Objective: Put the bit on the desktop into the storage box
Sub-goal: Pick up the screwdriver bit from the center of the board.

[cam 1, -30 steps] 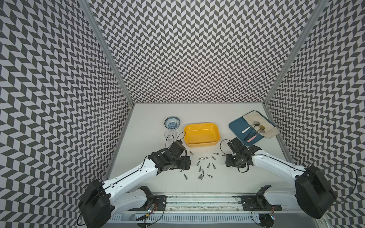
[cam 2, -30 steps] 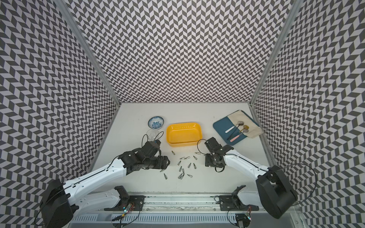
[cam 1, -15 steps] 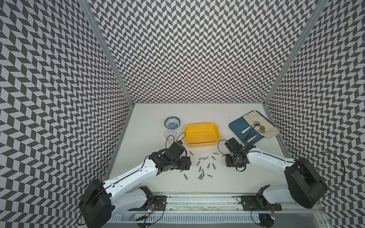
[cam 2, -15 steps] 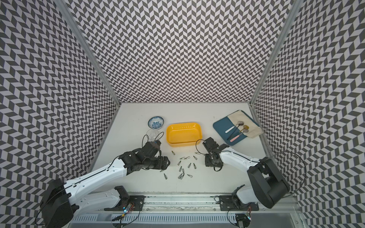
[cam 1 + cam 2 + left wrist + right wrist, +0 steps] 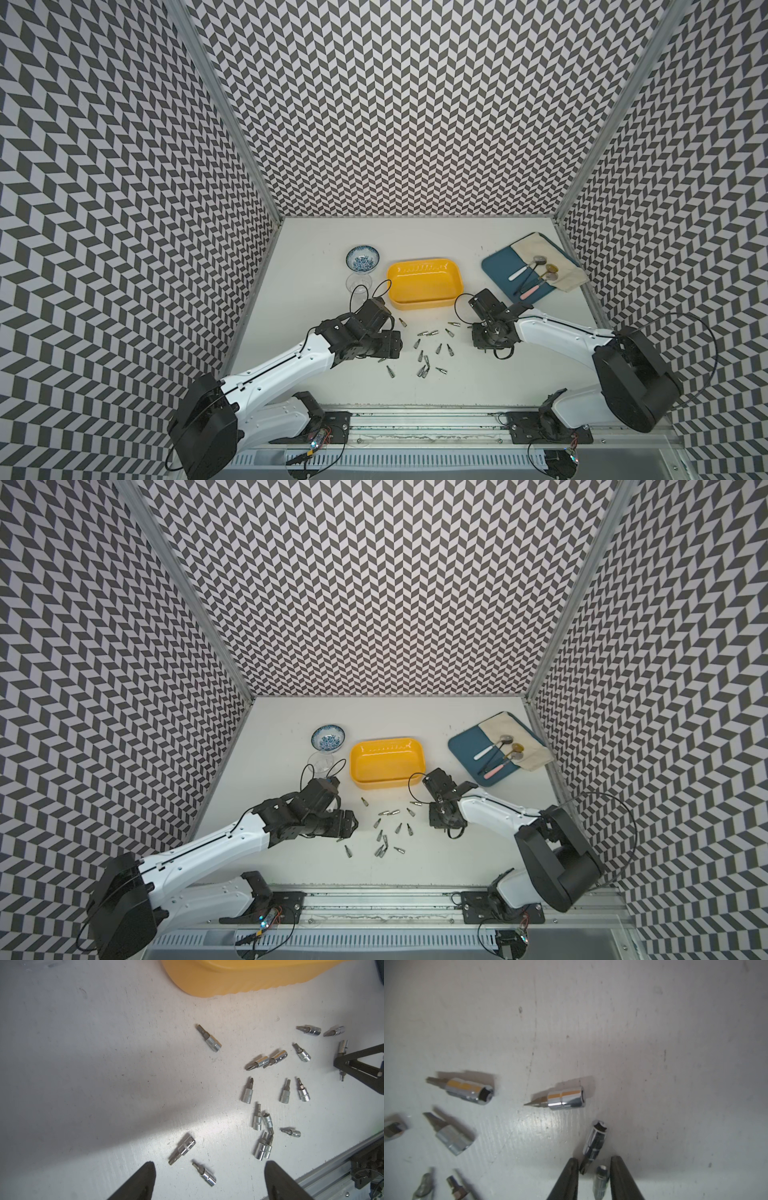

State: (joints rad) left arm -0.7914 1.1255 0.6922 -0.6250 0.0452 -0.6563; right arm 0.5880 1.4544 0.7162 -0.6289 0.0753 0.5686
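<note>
Between fingers of right tool (image 5: pixel 594 1158), bit (image 5: pixel 601 1180), not clamped

Left arm (image 5: pixel 284 368) comes in low from the near-left base, forearm almost flat. Its wrist is bent so the left gripper (image 5: pixel 395 345) points mostly down, a little way above the table (image 5: pixel 316 257). Jaws are wide apart, and both fingers (image 5: pixel 145 1180) show in the wrist view. Right arm (image 5: pixel 557 332) stretches from the near-right base toward the middle, wrist pitched steeply down. Right gripper (image 5: pixel 594 1159) aims nearly straight at the surface, tips low. Jaws are narrow with a small gap between them, not fully closed. The two grippers are well apart.
</note>
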